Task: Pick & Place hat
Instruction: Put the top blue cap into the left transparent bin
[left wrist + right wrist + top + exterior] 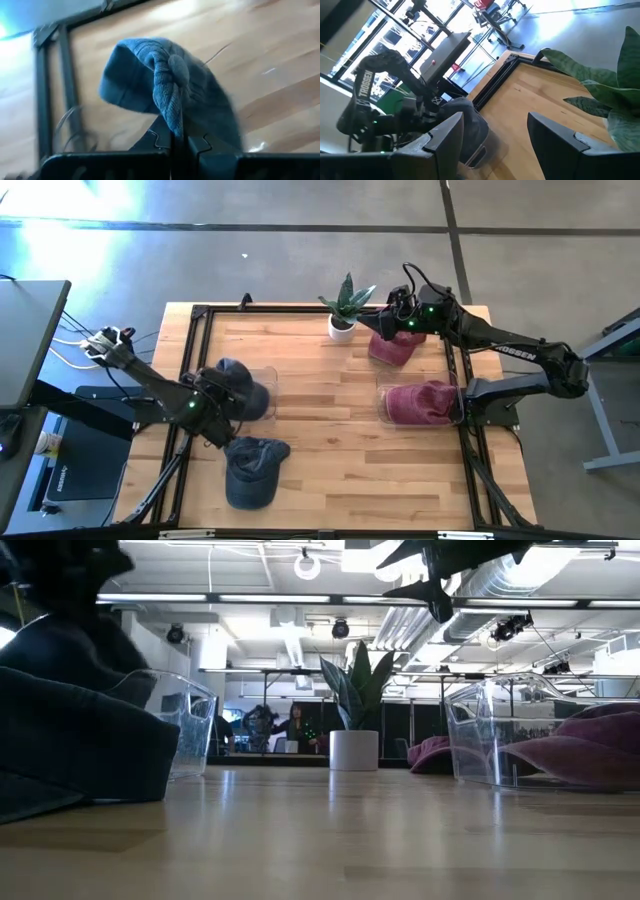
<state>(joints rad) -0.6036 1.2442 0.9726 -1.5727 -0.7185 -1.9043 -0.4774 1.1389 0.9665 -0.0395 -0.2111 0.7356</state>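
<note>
My left gripper point(218, 402) is shut on a blue hat point(165, 90) at the clear bin point(255, 390) on the table's left side. A second blue hat point(255, 470) lies on the wood near the front edge, brim down. At the far right my right gripper point(495, 135) hovers open, holding nothing, above a maroon hat point(393, 346) that lies on the table. Another maroon hat point(425, 402) sits inside the right clear bin point(490, 735). My left gripper pinches a raised fold of the blue hat's crown point(174, 117) between its two shut fingers, just behind the top button point(178, 70). The fingers slant down from the table's left. The hat spreads out ahead of them over the bin; whether it rests there I cannot tell.
A potted plant point(345, 308) in a white pot stands at the far middle, beside the right gripper. A black frame point(200, 315) runs around the tabletop. Bare wood point(330, 430) lies between the two bins. People show in the room beyond the table point(290, 730).
</note>
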